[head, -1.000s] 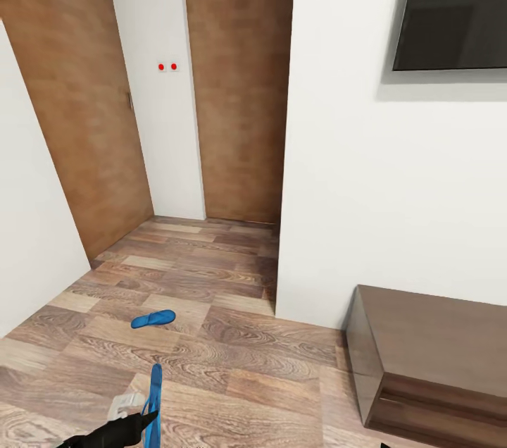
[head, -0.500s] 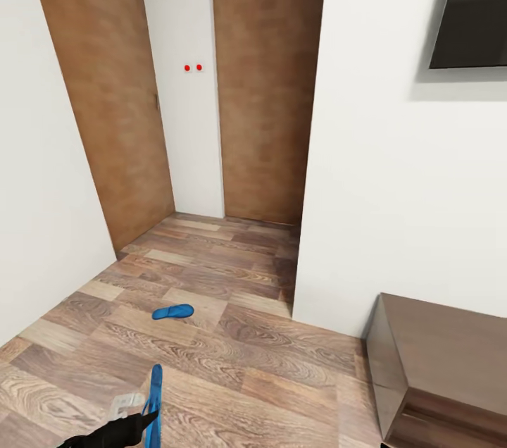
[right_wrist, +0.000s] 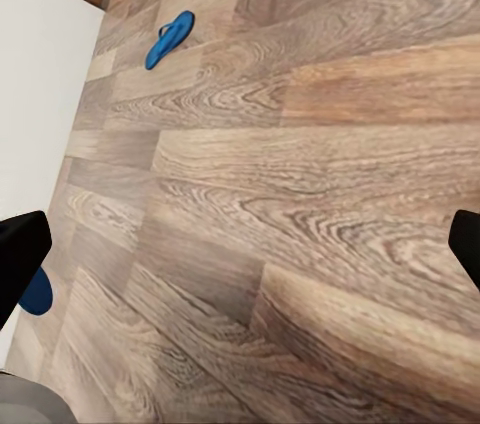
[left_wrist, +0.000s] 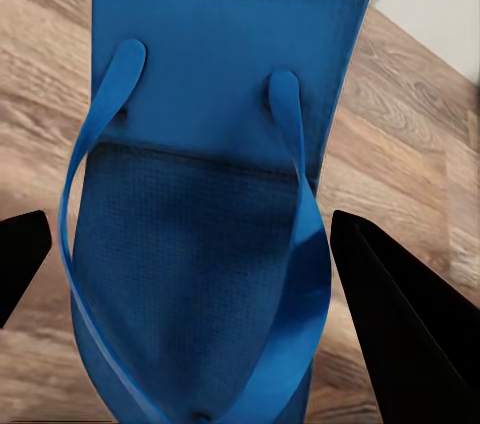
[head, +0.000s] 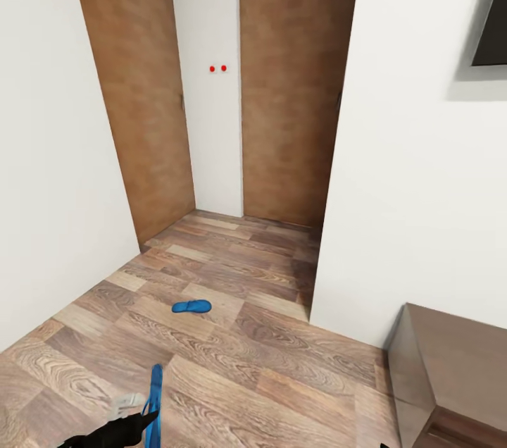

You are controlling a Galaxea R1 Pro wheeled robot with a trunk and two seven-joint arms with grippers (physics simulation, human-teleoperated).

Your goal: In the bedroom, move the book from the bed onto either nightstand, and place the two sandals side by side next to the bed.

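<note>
Left claw (head: 144, 423) closed on a thin flat blue sandal (head: 154, 406), held on edge at bottom of head view, long axis running fwd, away from robot. In left wrist view, sandal's (left_wrist: 215, 194) woven-textured sole and smooth Y-strap between the dark fingers (left_wrist: 395, 314). Second sandal (head: 191, 306) flat on wood-plank floor (head: 282, 377), well ahead, long axis roughly crosswise. Right claw (right_wrist: 240, 274) wide open, empty, over grainy brown planks w/ second sandal (right_wrist: 169, 39) far off. Glossy dark cabinet (head: 458, 377) at right by white wall (head: 408, 187).

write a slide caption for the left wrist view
Left end effector holding a blue flip-flop, strap side to the camera, above the wood-plank floor.
</note>
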